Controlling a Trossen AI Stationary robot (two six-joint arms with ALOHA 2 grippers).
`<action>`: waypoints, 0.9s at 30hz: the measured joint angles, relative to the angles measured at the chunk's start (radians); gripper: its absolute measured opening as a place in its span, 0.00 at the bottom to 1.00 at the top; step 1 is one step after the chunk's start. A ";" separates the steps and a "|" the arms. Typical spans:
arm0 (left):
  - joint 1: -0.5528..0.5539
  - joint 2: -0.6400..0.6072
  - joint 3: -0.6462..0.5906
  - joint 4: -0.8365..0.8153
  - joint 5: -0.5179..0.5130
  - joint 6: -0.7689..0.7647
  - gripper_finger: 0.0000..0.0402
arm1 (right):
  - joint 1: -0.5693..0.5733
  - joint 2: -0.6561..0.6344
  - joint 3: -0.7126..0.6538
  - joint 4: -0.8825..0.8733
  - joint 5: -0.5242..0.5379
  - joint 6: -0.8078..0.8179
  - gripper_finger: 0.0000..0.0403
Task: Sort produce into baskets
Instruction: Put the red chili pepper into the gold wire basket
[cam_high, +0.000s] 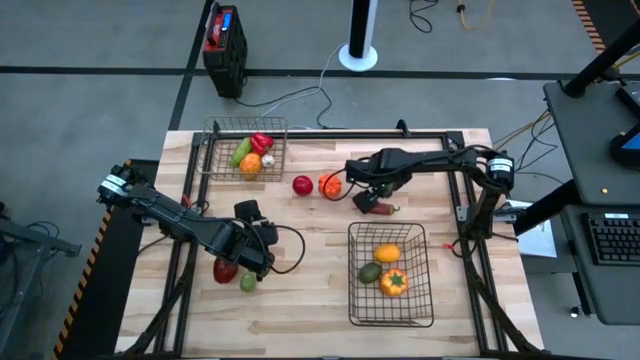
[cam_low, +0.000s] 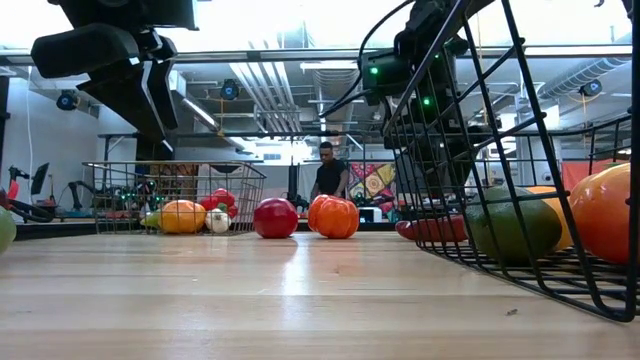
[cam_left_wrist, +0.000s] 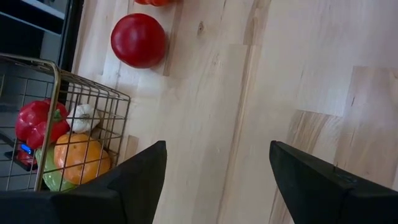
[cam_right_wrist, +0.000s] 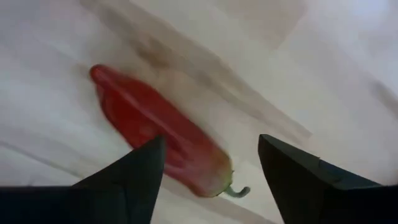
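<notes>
A long red chili pepper (cam_right_wrist: 155, 134) lies on the wood table (cam_high: 320, 300), also seen from above as the chili pepper (cam_high: 380, 209). My right gripper (cam_right_wrist: 211, 146) points down over it, open, with the pepper's stem end below the gap. My left gripper (cam_left_wrist: 217, 146) hangs open over bare wood near the table's left side, as the left gripper (cam_high: 262, 242); a red piece (cam_high: 225, 268) and a green piece (cam_high: 247, 283) lie just beside it. A red round fruit (cam_high: 302, 185) and an orange-red tomato (cam_high: 330, 185) rest mid-table.
The smaller basket (cam_high: 212, 150) at the far left holds a red pepper, a green piece, an orange piece and white garlic. The larger basket (cam_high: 352, 290) at the near right holds a yellow, a green and an orange piece. Bare wood lies between them.
</notes>
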 joint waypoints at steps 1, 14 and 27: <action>0.000 0.000 0.000 0.000 0.000 0.000 0.66 | -0.001 0.000 0.000 0.000 -0.006 0.001 0.64; 0.000 0.000 0.000 0.001 -0.003 0.003 0.66 | -0.011 0.000 -0.002 0.046 -0.037 0.012 0.79; 0.000 0.000 0.000 0.001 -0.025 0.012 0.66 | -0.022 0.000 -0.004 0.047 -0.036 0.145 0.78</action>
